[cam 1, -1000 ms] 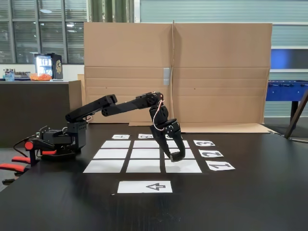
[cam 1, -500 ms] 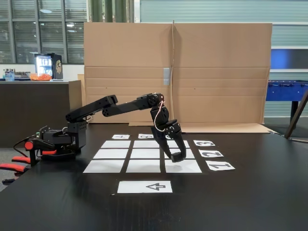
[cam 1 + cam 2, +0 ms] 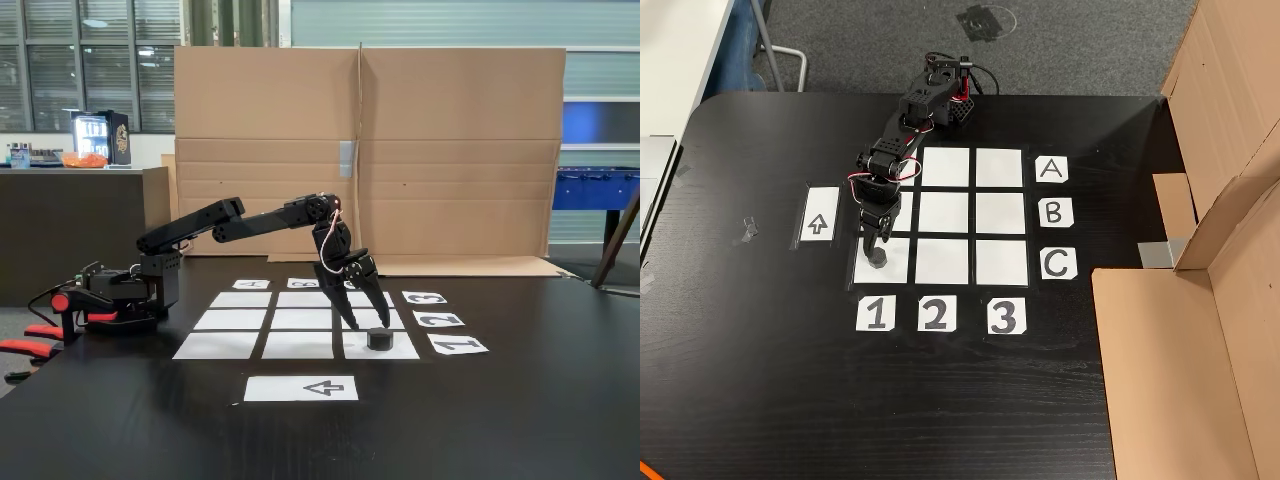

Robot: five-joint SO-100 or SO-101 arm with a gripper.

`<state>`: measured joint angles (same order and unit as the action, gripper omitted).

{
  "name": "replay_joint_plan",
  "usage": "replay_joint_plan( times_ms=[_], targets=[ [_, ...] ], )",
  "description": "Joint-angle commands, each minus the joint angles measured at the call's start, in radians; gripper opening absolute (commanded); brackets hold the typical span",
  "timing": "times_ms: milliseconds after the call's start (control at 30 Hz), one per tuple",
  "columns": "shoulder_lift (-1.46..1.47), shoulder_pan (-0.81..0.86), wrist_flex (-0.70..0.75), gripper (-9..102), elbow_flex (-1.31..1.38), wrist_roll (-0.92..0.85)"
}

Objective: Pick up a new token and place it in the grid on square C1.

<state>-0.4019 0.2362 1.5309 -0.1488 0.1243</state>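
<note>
Token [image 3: 379, 340]: matte black puck, flat on square C1 [image 3: 898, 268].
Gripper [image 3: 369, 322]: released, fingers spread just above the puck.
Grid [image 3: 945, 214]: white paper rectangles.

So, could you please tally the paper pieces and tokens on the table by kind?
Blank white grid squares: 9
Letter labels: 3
Number labels: 3
Arrow sheet: 1
Black token: 1, on the C1 corner square
Total: 17
</note>
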Motion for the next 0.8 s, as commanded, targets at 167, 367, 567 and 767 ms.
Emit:
replay_joint_plan(
  times_ms=[167, 367, 567, 767],
  targets=[
    [-0.236, 0.014, 0.000, 33, -0.017, -0.003],
    [-0.382, 0.041, 0.000, 35, -0.094, -0.017],
    [-0.515, 0.112, 0.000, 39, -0.198, -0.061],
    [-0.641, 0.227, -0.038, 41, -0.288, -0.112]
  ],
)
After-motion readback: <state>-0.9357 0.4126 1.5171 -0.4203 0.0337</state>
